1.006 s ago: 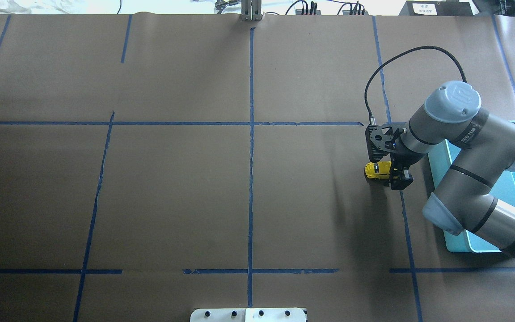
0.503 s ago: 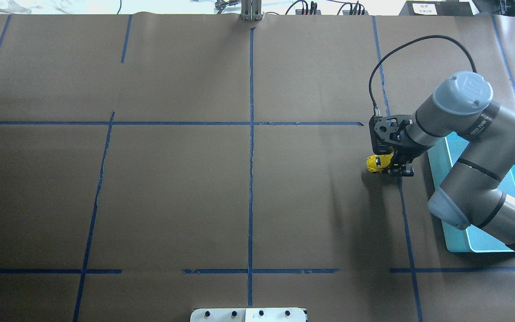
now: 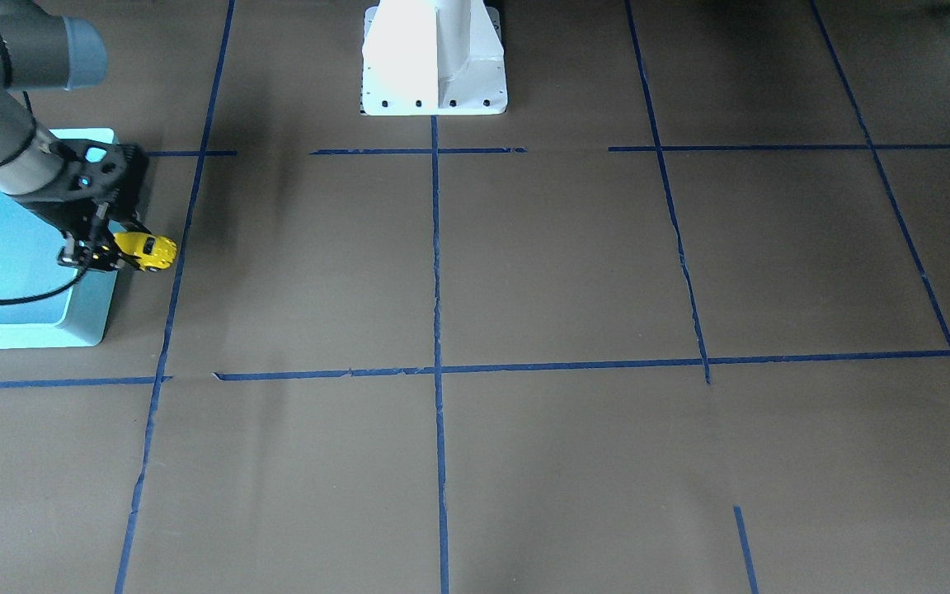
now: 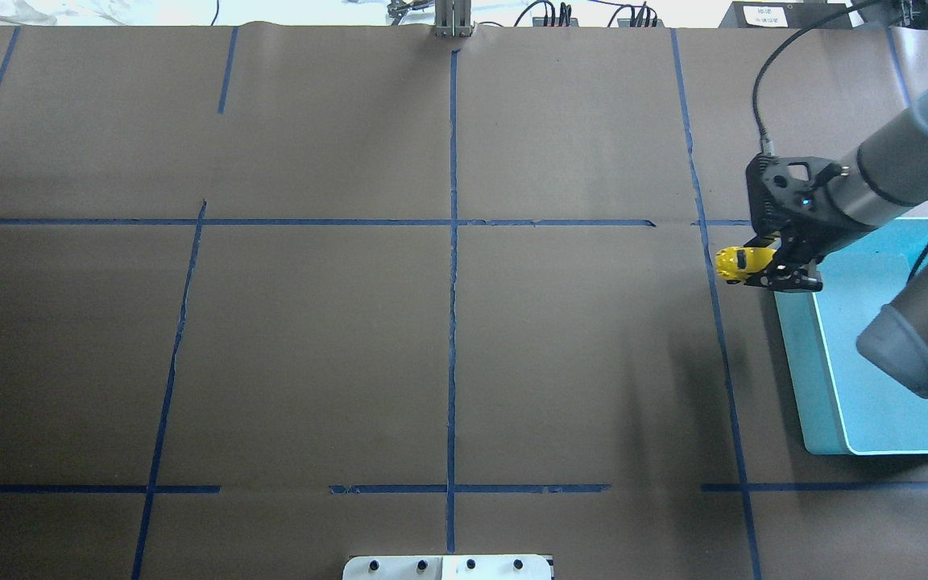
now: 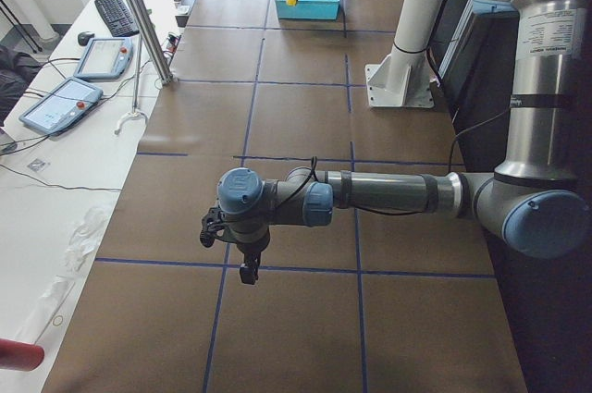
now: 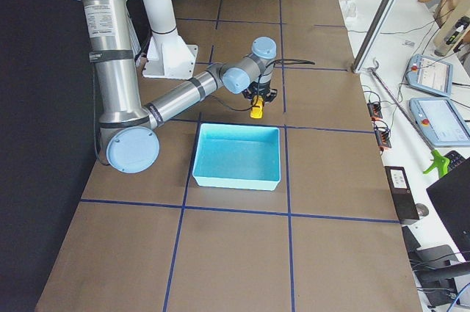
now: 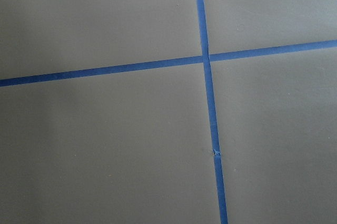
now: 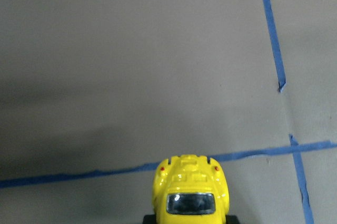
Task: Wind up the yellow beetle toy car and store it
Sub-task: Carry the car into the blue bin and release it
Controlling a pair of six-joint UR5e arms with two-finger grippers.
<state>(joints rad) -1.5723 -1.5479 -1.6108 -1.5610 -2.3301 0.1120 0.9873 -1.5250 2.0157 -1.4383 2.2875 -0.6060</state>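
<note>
**Q:** Where is the car (image 4: 742,264) pictured?

**A:** It is seen at the right edge of the overhead frame, at middle height, gripped by the right gripper (image 4: 774,272). The jaws are closed on one end of it, and the other end is left sticking out toward frame centre.

**Q:** And the bin (image 4: 834,387)?

**A:** It is seen at the lower right of that frame. The car is held just outside the bin's upper-left corner, beside the rim and not over the inside. A line of blue tape (image 4: 714,266) is seen just left of the car.

**Q:** What is shown from the right wrist?

**A:** The car's yellow roof and dark window are seen at bottom centre, with the brown desk (image 4: 311,338) and tape beyond.

**Q:** And the left gripper (image 5: 242,259)?

**A:** It is caught only in the left-side view, at frame centre above the desk, well apart from the car. Whether it is open or closed cannot be told. From its wrist, only desk and crossed tape are recorded.
</note>
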